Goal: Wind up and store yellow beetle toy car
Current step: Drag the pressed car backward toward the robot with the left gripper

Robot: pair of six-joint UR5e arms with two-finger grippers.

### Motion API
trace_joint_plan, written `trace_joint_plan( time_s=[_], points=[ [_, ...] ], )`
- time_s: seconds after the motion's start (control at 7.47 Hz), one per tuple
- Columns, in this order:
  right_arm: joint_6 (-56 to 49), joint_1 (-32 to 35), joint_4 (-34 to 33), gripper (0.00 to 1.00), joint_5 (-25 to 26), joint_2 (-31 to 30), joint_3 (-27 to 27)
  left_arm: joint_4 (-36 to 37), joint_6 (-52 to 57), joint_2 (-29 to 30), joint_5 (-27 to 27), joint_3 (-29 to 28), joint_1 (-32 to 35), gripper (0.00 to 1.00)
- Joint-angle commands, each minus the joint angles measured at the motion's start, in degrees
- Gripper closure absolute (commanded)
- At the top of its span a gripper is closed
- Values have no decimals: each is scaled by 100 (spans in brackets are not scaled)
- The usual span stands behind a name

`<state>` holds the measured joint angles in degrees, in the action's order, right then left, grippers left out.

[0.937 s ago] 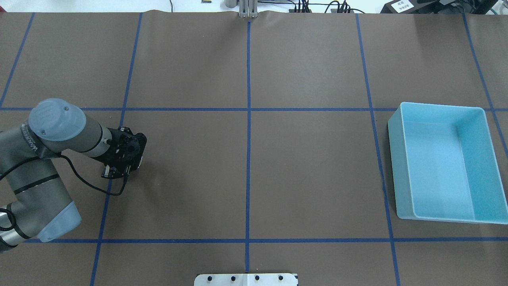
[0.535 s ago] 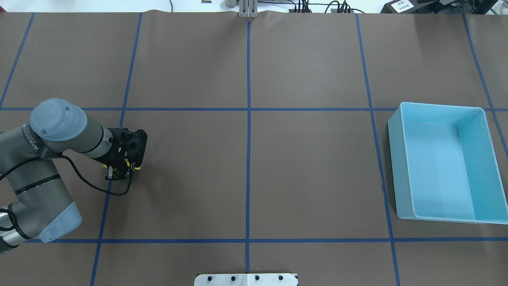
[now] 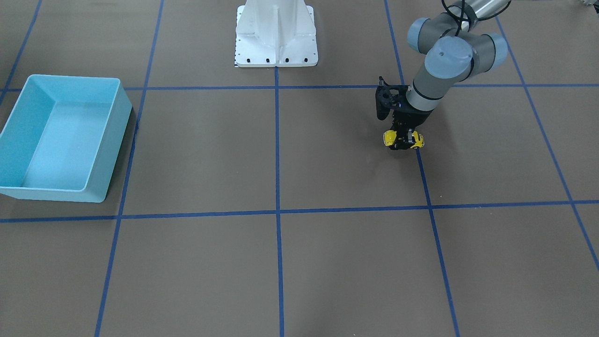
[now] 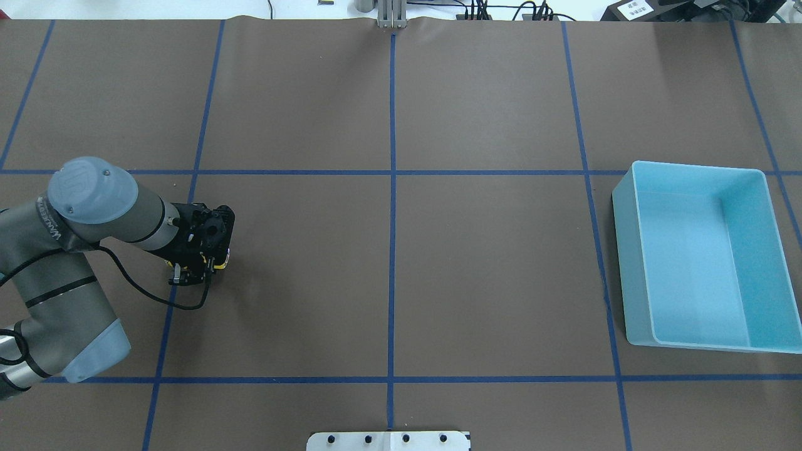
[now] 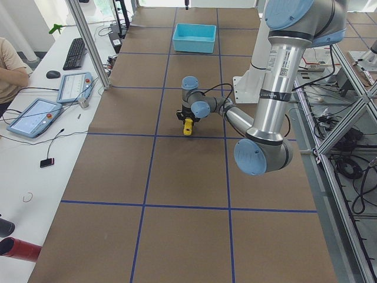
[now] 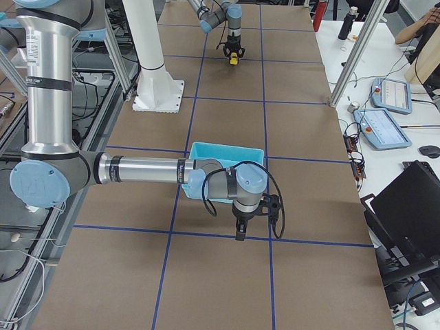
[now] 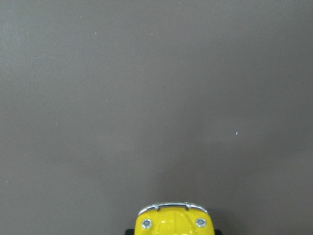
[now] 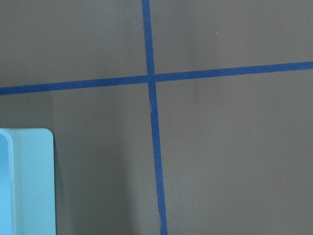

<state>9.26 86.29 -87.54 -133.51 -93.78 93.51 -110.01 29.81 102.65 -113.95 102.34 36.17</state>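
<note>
The yellow beetle toy car (image 3: 391,138) sits crosswise between the fingers of my left gripper (image 3: 403,141), which is shut on it and points down, low over the brown table. From overhead only a sliver of the car (image 4: 222,264) shows beside the left gripper (image 4: 195,270). The left wrist view shows the car's bumper and lamps (image 7: 173,223) at its bottom edge. My right gripper (image 6: 239,232) hangs just past the blue bin's (image 6: 227,148) corner; I cannot tell whether it is open or shut. The right wrist view shows no fingers.
The empty blue bin (image 4: 626,250) stands at the table's far right side, also seen as the bin (image 3: 119,117) in the front view. Blue tape lines grid the brown cover. The white robot base (image 3: 276,32) stands at mid-table edge. An operator desk runs along the table's long side, opposite the base.
The left gripper has shifted slightly rightward in the overhead view, and a yellow edge of the car now shows beside it.
</note>
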Motion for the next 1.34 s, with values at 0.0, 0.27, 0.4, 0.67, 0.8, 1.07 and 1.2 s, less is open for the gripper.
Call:
trace_joint_plan(
  time_s=[0.0, 0.27, 0.4, 0.67, 0.8, 1.07, 1.2],
  points=[
    [-4, 2, 0, 0, 0, 0, 0, -185, -63, 0, 4, -56, -5, 98],
    [5, -7, 0, 0, 0, 0, 0, -275, -63, 0, -14, -161, -5, 98],
    [5, 2, 0, 0, 0, 0, 0, -432, -72, 0, -22, -214, -5, 98],
    [-3, -7, 0, 0, 0, 0, -9, -468, -54, -17, -22, -232, -5, 98],
    [5, 2, 9, 0, 0, 9, 0, -468, -45, -17, -22, -267, -5, 98],
    [5, -7, 0, 0, 0, 0, 0, -468, -37, -52, -31, -267, -5, 98],
    [5, -7, 0, 0, 0, 9, -9, -468, -37, -79, -179, -284, -5, 98]
  ],
)
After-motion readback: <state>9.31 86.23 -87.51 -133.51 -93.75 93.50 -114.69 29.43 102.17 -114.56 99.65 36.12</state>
